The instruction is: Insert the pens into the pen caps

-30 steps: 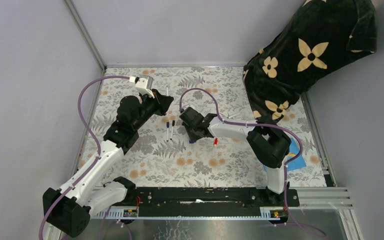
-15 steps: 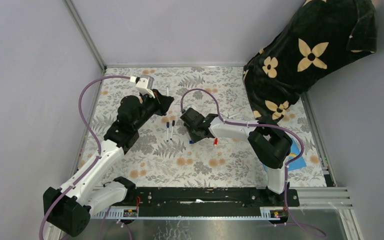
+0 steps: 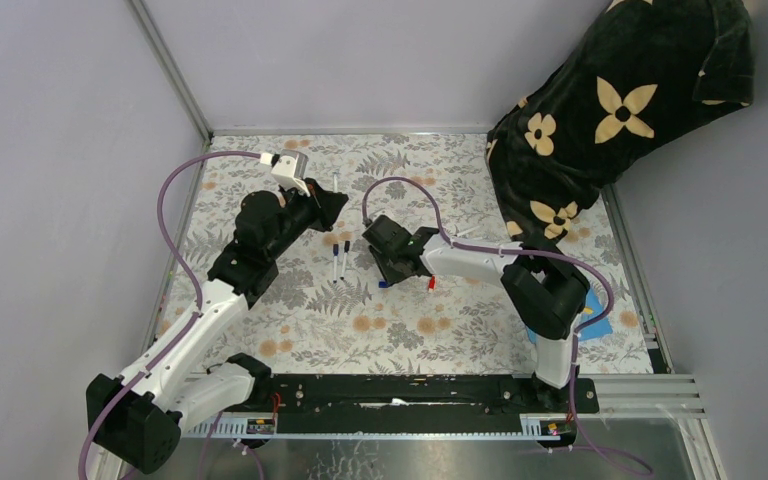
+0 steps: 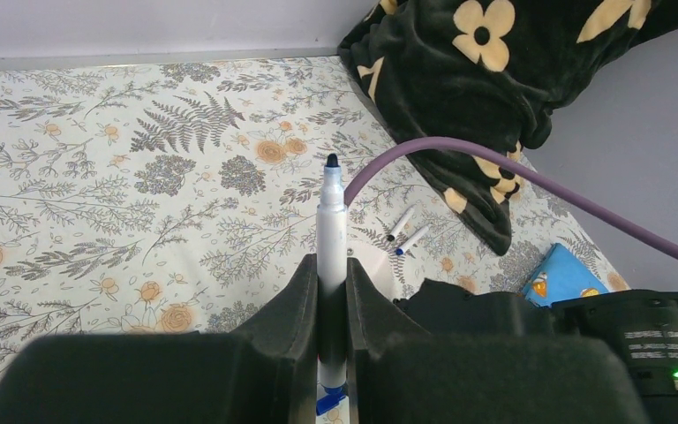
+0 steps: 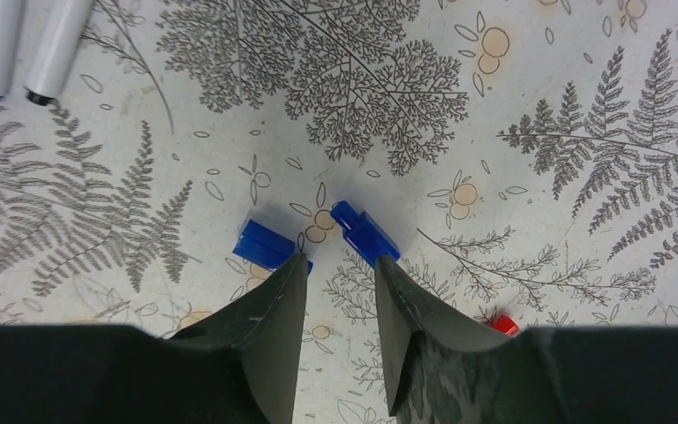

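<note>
The blue cap lies flat on the table, long axis running 10 to 4 o'clock in the right wrist view. It sits at 1 o'clock from my right gripper, which is spread and empty, one fingertip right against the cap, so that arm is nearer. My left gripper pinches a pen, tip at 12 o'clock.

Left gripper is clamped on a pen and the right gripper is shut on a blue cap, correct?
Not quite. The left gripper is clamped on a pen, but the right gripper is open; two blue caps lie at its fingertips, neither one clamped. The right wrist view shows it.
</note>
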You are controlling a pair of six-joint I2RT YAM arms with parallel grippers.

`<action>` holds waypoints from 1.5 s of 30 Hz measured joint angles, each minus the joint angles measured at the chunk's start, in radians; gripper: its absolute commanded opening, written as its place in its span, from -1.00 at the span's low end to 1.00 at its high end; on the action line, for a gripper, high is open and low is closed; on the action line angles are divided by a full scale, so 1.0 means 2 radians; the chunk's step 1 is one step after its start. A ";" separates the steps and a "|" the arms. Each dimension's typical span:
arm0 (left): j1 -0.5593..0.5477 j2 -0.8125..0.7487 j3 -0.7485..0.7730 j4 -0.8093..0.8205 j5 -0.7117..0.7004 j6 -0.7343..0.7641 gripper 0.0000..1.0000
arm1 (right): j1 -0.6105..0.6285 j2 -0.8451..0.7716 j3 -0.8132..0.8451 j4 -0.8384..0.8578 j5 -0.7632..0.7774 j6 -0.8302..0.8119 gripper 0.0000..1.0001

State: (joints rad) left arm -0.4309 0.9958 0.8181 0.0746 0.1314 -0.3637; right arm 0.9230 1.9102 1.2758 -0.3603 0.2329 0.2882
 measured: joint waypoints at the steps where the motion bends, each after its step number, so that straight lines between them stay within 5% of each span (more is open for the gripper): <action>1: 0.000 0.000 0.000 0.000 0.000 0.000 -1.00 | 0.000 -0.005 -0.001 0.000 -0.003 0.000 -0.16; 12: 0.000 0.000 0.000 0.000 0.000 0.000 -1.00 | 0.000 -0.031 0.012 -0.004 -0.075 -0.059 -0.10; 24: 0.000 -0.006 0.000 0.000 -0.001 0.000 -1.00 | 0.000 0.029 0.054 -0.024 -0.126 -0.184 -0.05; 45: 0.000 -0.014 0.000 0.000 -0.005 0.000 -1.00 | 0.000 0.068 0.082 -0.053 -0.150 -0.224 -0.34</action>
State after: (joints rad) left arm -0.4309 0.9688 0.8177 0.0746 0.1223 -0.3634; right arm 0.9222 2.0464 1.4391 -0.4664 -0.0673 -0.1604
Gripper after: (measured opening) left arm 0.163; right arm 0.357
